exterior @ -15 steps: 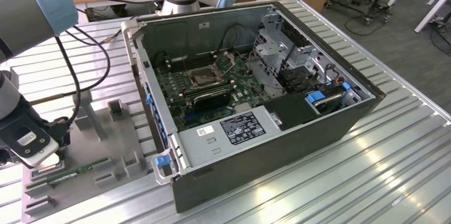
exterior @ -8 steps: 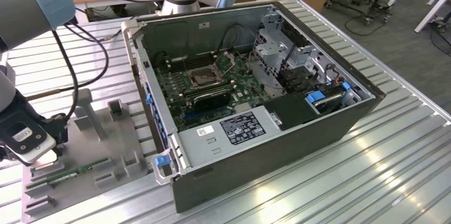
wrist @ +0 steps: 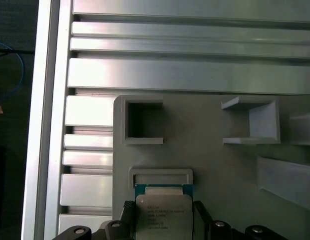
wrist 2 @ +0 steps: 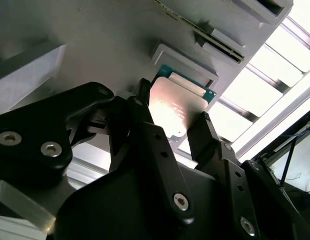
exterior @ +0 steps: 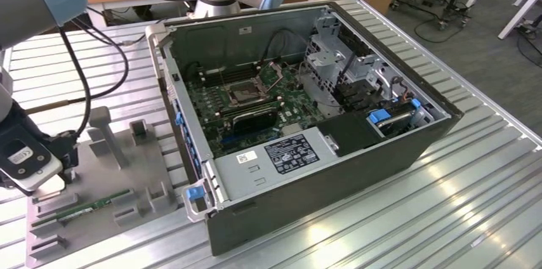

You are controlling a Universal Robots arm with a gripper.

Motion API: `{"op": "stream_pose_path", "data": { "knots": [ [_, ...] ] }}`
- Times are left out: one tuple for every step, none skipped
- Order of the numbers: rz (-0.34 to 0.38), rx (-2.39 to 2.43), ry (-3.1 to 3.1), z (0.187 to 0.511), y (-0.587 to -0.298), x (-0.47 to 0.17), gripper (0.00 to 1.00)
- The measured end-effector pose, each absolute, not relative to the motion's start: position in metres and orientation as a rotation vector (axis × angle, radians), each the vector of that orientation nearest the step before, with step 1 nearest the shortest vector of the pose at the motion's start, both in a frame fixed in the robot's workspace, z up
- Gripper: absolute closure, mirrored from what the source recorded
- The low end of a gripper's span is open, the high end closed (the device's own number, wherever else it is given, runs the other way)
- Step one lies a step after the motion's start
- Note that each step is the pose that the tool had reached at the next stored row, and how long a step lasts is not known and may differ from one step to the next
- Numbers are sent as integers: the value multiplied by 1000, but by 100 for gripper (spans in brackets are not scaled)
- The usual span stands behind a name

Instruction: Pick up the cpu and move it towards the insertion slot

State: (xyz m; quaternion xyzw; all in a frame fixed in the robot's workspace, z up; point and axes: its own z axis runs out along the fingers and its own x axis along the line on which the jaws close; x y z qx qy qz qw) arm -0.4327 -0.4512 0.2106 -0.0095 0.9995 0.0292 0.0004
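Observation:
The cpu is a flat square chip with a shiny silver top and a green rim; in both wrist views it sits at a shallow grey holder on the fixture plate. My gripper has its black fingers pressed against two opposite edges of the cpu, shut on it. In the exterior view my gripper hangs low over the grey plate at the exterior view's left. The insertion slot, a square socket with a metal frame, lies on the green board inside the open computer case, well away from the gripper.
The grey fixture plate carries upright blocks and a long green memory stick. Two open square pockets stand beyond the holder. The case wall and drive cages rise around the board. Cables trail from the arm.

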Motion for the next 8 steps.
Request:
{"op": "stream_pose_path", "data": {
  "knots": [
    [92,-30,3139,212,-451,-433,45],
    [92,-30,3139,213,-451,-433,45],
    [92,-30,3139,215,-451,-433,45],
    [92,-30,3139,217,-451,-433,45],
    [92,-30,3139,218,-451,-433,45],
    [92,-30,3139,220,-451,-433,45],
    [92,-30,3139,222,-451,-433,45],
    [92,-30,3139,224,-451,-433,45]
  ]
}}
